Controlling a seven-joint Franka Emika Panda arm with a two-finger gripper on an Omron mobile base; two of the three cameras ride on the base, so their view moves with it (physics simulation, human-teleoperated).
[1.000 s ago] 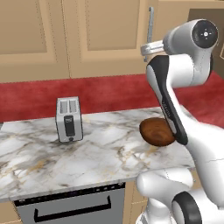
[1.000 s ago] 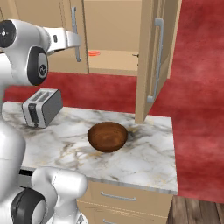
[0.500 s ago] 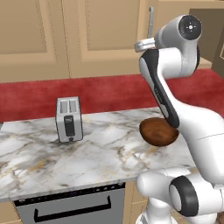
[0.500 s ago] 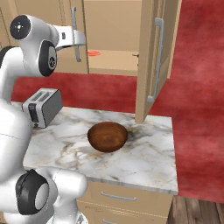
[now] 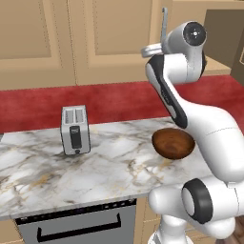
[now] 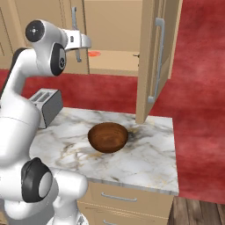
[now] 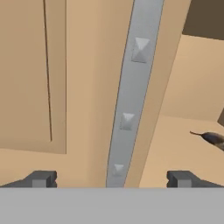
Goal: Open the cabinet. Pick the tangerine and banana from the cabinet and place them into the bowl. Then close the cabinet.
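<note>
Claw (image 7: 111, 179) spread wide and empty, silver handle (image 7: 128, 94) of cabinet (image 6: 151, 57) straight ahead between its fingertips, bowl (image 6: 108, 137) well below.

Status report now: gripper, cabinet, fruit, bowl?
Gripper open, straddling the left door's handle, not clamped. Cabinet right door open, left door still to open. Tangerine on the shelf. Bowl empty on the counter.
</note>
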